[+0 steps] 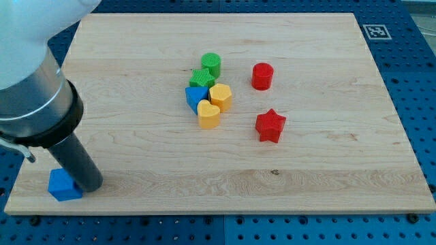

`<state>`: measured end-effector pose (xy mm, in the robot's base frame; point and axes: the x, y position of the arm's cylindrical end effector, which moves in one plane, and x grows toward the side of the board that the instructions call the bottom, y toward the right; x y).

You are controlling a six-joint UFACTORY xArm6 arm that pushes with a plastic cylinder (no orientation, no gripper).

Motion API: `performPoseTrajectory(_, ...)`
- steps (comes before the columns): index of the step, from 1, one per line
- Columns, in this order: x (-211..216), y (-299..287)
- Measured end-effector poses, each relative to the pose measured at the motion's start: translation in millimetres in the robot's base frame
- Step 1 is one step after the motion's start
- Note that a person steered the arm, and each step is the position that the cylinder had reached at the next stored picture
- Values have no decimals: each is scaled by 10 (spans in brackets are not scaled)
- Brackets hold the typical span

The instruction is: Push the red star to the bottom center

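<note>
The red star (270, 125) lies on the wooden board (136, 136), right of centre. My tip (89, 185) is at the board's bottom left corner, far to the left of the star, touching the right side of a blue block (63, 184). A red cylinder (262, 75) stands above the star.
A cluster sits near the centre: a green cylinder (211, 64), a green star (199, 77), a blue block (196, 96), a yellow hexagon (221, 96) and a yellow heart (208, 114). The board rests on a blue pegboard (409, 54).
</note>
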<state>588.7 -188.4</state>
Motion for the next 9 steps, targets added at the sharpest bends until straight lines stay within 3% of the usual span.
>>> performPoseTrajectory(3, 0, -63)
performPoseTrajectory(5, 11, 647)
performPoseTrajectory(7, 14, 1741)
performPoseTrajectory(9, 19, 1876)
